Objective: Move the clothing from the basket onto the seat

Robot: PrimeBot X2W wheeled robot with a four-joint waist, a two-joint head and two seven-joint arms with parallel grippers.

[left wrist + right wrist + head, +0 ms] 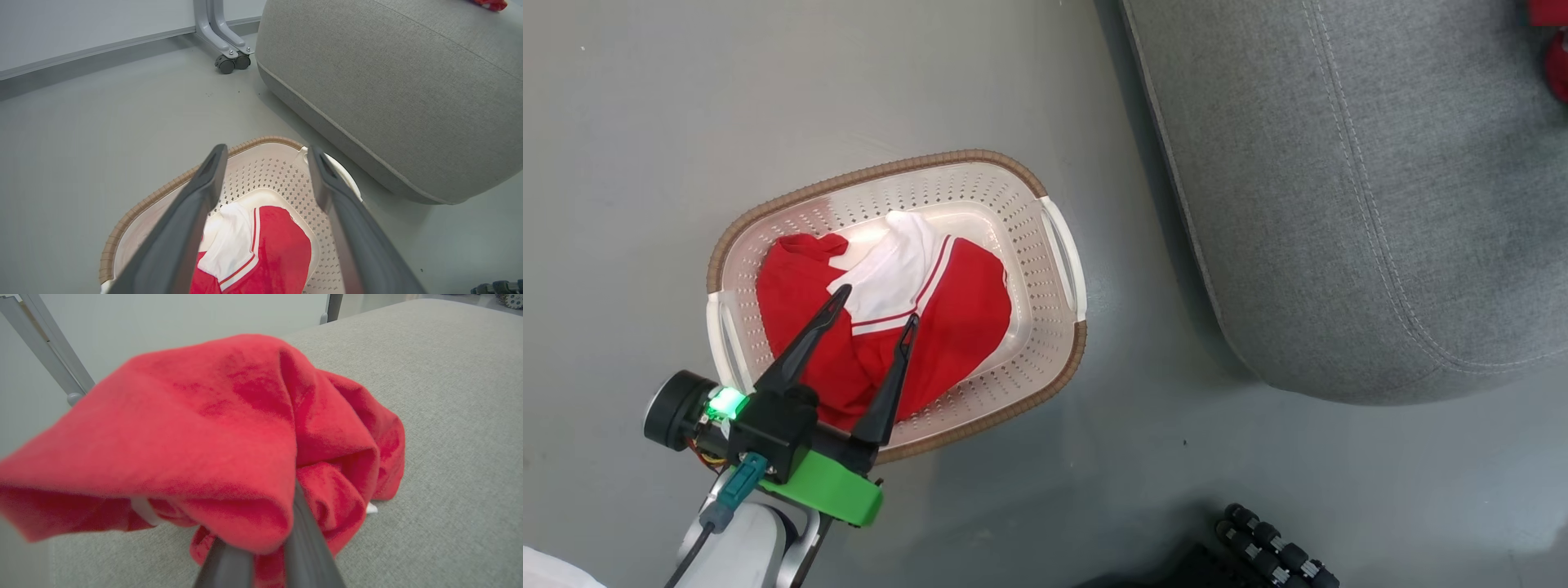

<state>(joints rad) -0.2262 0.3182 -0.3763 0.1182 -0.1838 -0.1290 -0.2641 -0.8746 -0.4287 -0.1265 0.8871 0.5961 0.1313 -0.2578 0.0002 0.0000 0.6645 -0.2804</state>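
The cream basket [1062,261] with a brown rim stands on the floor left of the grey seat [1380,204]. In it lies the red garment with white stripes and a white panel [956,310]. My left gripper [876,306] hovers open over that garment, nothing between its fingers; the left wrist view shows the left gripper [267,151] above the basket [269,171] and striped garment [278,245]. On the seat [449,416], another red garment [229,428] with some white parts bunches over my right gripper [265,547], whose fingers stand close together with tips hidden under cloth. A red patch [1553,57] shows at the seat's far corner.
Grey floor surrounds the basket. A metal frame leg on castors [229,61] stands by the wall beyond the seat [388,81]. A black ribbed part [1274,551] lies at the bottom edge of the head view. A narrow floor gap separates basket and seat.
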